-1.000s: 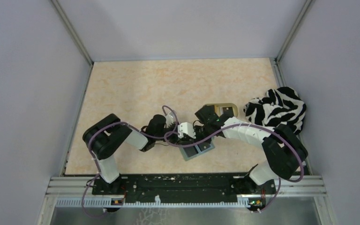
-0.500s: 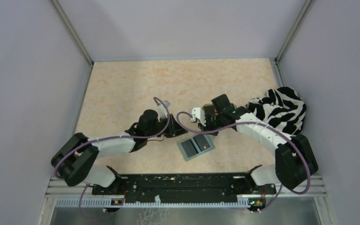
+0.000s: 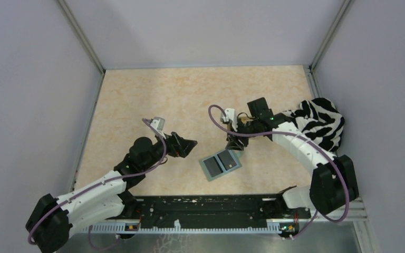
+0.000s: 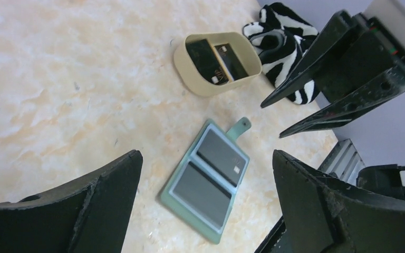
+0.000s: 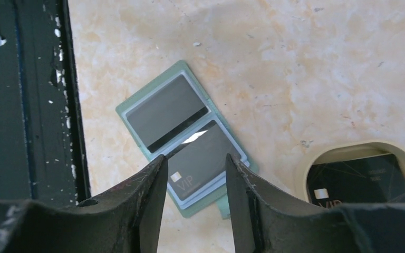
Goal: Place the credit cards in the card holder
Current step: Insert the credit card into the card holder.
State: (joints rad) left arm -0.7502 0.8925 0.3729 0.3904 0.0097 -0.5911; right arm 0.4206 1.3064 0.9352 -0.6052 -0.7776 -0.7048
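The card holder (image 3: 204,167) lies open and flat near the table's front, its pale green flap (image 4: 238,128) pointing toward the tan tray. Two dark credit cards sit in it side by side: one marked VIP (image 5: 203,163), the other showing a magnetic stripe (image 5: 163,113). More black credit cards (image 4: 203,57) lie in the tray. My left gripper (image 3: 187,145) hovers left of the holder, jaws wide open and empty. My right gripper (image 5: 195,156) hangs above the holder's far end, open, nothing between its fingers.
A tan rounded tray (image 4: 182,59) stands just behind the holder, its rim (image 5: 301,171) at the right wrist view's lower right; the right arm hides it from above. A zebra-print cloth (image 3: 316,124) is bunched at the right wall. The black base rail (image 5: 31,105) runs along the front.
Both arms have drawn away from the card holder, the left one back and to the left, the right one up toward the tray. Both grippers have opened, leaving the cards in the holder.
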